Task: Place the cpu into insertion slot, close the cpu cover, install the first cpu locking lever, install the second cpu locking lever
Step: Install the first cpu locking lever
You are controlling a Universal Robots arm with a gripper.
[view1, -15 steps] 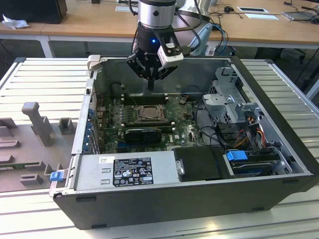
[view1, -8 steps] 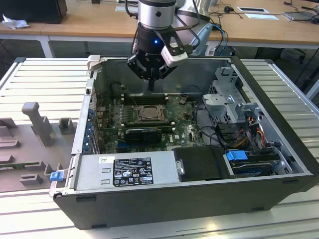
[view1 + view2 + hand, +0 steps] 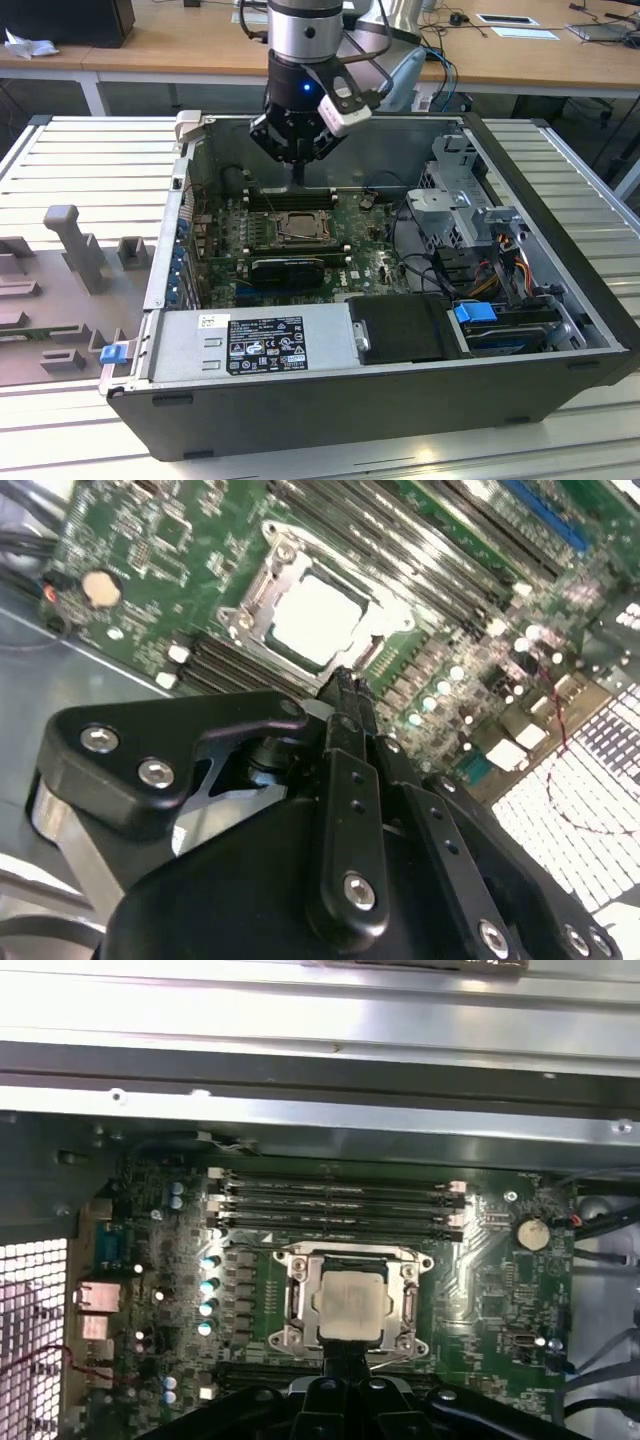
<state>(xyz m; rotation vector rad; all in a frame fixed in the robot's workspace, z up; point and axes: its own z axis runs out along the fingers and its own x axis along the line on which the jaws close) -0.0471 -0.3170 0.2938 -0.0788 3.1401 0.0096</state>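
The pale silver cpu (image 3: 350,1305) lies flat in the insertion slot (image 3: 297,1260) on the green motherboard (image 3: 490,1290). The silvery cpu cover (image 3: 407,1305) lies down around it, with the chip showing through its cut-out. In the second wrist view the cpu (image 3: 312,618) and cover (image 3: 268,580) sit just beyond my fingertips. My gripper (image 3: 343,688) hangs above the slot's edge with its black fingers pressed together and nothing between them. From the exterior view the gripper (image 3: 298,178) is inside the open computer case, a little above and behind the slot (image 3: 297,228).
Long black memory slots (image 3: 335,1205) run beside the socket on the far side. A black heatsink block (image 3: 288,268) sits in front of it. The case wall (image 3: 170,240), a power supply (image 3: 250,345) and drive cages with cables (image 3: 470,230) surround the board.
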